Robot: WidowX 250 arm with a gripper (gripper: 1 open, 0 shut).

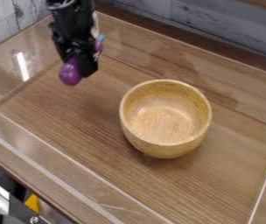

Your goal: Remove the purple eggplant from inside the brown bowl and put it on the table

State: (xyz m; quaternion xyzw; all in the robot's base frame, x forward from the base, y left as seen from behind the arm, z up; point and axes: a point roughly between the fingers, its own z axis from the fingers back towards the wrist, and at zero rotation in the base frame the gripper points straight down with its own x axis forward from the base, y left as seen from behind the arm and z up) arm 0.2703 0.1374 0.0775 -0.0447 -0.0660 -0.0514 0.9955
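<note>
The end effector is closed on the eggplant, holding it over the surface left of the bowl; likely light but slick, it wants a grip round its middle

Glossy purple eggplant hangs upright above the brown table, outside the round tan bowl

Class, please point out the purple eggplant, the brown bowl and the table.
Purple eggplant (70,74): camera view, middle of its body.
Brown bowl (199,135): camera view, right-hand rim.
Table (71,131): camera view, bare wood left of the bowl.
</note>
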